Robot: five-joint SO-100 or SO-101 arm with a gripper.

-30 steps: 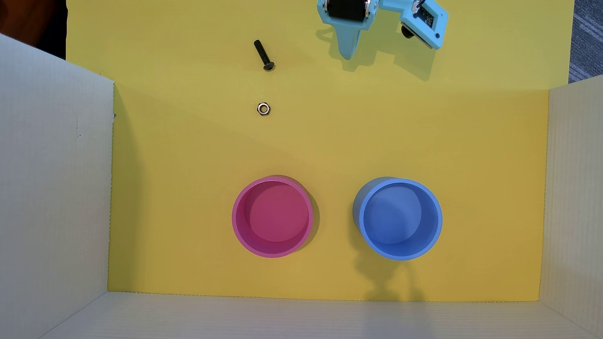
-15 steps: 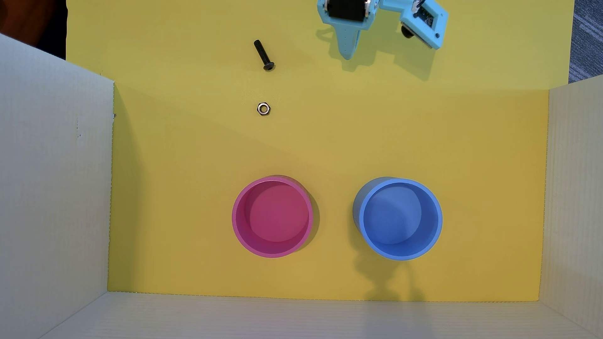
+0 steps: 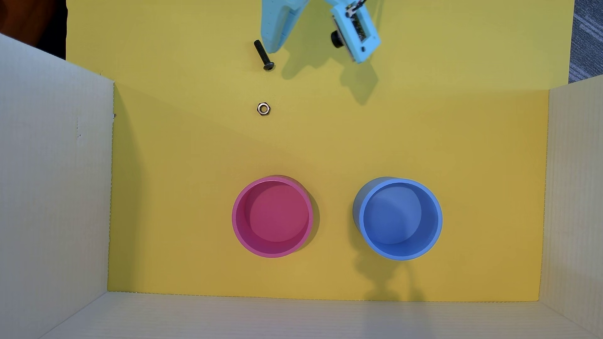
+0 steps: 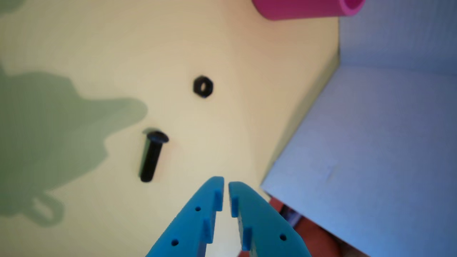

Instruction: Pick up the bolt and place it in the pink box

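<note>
The black bolt (image 3: 263, 55) lies flat on the yellow floor near the top of the overhead view, head pointing toward the cups. My light-blue gripper (image 3: 272, 49) hangs just right of its threaded end, apart from it. In the wrist view the gripper (image 4: 226, 184) is shut with only a thin slit between the jaws and nothing held; the bolt (image 4: 151, 157) lies ahead and to the left of the tips. The pink box (image 3: 235, 216) stands upright and empty in the lower middle; its wall (image 4: 300, 9) shows at the top of the wrist view.
A silver hex nut (image 3: 263, 109) lies between the bolt and the pink box, also seen as the nut (image 4: 203, 86) in the wrist view. A blue round container (image 3: 439, 218) stands right of the pink one. White corrugated walls (image 3: 55, 163) enclose the yellow floor on three sides.
The gripper and its camera mount have swung left across the top of the overhead view, ending beside the bolt. Bolt, nut and both containers have not moved.
</note>
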